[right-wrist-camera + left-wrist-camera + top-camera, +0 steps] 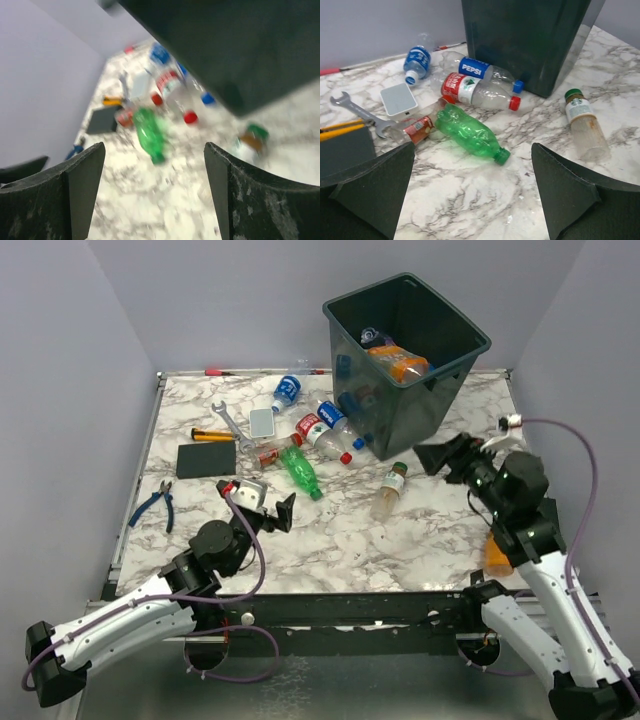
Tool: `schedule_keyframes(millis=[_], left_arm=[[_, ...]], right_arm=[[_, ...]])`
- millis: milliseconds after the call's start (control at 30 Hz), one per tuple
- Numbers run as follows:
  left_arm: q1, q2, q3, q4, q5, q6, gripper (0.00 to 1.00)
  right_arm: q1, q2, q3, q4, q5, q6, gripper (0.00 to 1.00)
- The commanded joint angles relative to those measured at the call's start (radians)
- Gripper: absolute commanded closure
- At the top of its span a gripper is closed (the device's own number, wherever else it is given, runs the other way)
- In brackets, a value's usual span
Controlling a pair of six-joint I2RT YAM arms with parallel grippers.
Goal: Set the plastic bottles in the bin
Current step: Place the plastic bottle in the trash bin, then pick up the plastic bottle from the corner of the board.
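Green bottle (470,132) on its side on tabletop (400,540), cap toward near-right, just ahead of left end effector (268,505), framed by its spread, empty fingers (380,185). Likely empty: light, thin-walled, crushable, slick, prone to roll. Grip across ribbed mid-body, not cap. Right end effector (445,455) spread, empty, beside bin (443,363). Green-capped bottle (390,488) lies near, to its left. Some bottles inside bin.

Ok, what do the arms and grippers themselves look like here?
The left arm and right arm have white shells and black joints, each trailed by a purple cable. The left gripper and right gripper carry broad black wedge-shaped fingers.
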State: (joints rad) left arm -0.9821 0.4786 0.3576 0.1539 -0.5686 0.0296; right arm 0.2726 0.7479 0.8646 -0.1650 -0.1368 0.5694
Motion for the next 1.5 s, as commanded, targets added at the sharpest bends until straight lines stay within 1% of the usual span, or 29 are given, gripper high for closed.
schedule_keyframes(millis=[0, 33, 133, 233, 300, 367, 467, 567, 667, 700, 833, 1000, 1067, 1200, 1467], left_arm=[[-0.002, 0.078, 0.078, -0.005, 0.122, -0.162, 0.01], [-0.001, 0.103, 0.086, -0.006, 0.171, -0.178, 0.01], [-0.002, 0.174, 0.111, -0.007, 0.313, -0.202, 0.01], [-0.001, 0.215, 0.123, -0.007, 0.367, -0.213, 0.01], [-0.001, 0.215, 0.123, -0.007, 0.358, -0.212, 0.01], [-0.001, 0.196, 0.117, -0.011, 0.32, -0.213, 0.01], [-0.001, 0.159, 0.109, -0.025, 0.222, -0.213, 0.01], [0.0, 0.147, 0.118, -0.049, 0.152, -0.212, 0.01], [0.0, 0.163, 0.143, -0.078, 0.145, -0.212, 0.01], [0.0, 0.169, 0.152, -0.089, 0.155, -0.213, 0.01], [0.0, 0.176, 0.173, -0.128, 0.191, -0.217, 0.01], [0.0, 0.175, 0.173, -0.132, 0.2, -0.224, 0.01], [0.0, 0.181, 0.173, -0.135, 0.209, -0.222, 0.01], [0.0, 0.195, 0.176, -0.143, 0.216, -0.211, 0.01], [0.0, 0.244, 0.179, -0.141, 0.225, -0.202, 0.01]], right_arm=[[0.004, -0.154, -0.206, -0.091, 0.098, 0.16, 0.16], [0.003, -0.197, -0.233, -0.149, 0.166, 0.198, 0.15], [0.003, -0.253, -0.266, -0.301, 0.333, 0.28, 0.14], [0.004, -0.247, -0.262, -0.429, 0.477, 0.336, 0.08], [0.003, -0.204, -0.238, -0.516, 0.583, 0.367, 0.05], [0.004, -0.132, -0.188, -0.606, 0.696, 0.397, 0.04], [0.002, 0.039, -0.099, -0.758, 0.853, 0.458, 0.0], [-0.001, 0.204, -0.004, -0.933, 0.926, 0.575, 0.0], [-0.013, 0.281, 0.03, -1.017, 0.956, 0.635, 0.0], [-0.029, 0.292, 0.026, -1.02, 0.952, 0.628, 0.0], [-0.207, 0.308, -0.02, -0.954, 0.861, 0.52, 0.0], [-0.355, 0.349, -0.025, -0.889, 0.805, 0.451, 0.0], [-0.412, 0.388, -0.053, -0.851, 0.749, 0.438, 0.0], [-0.427, 0.409, -0.115, -0.786, 0.693, 0.463, 0.0], [-0.427, 0.43, -0.182, -0.719, 0.657, 0.453, 0.0]])
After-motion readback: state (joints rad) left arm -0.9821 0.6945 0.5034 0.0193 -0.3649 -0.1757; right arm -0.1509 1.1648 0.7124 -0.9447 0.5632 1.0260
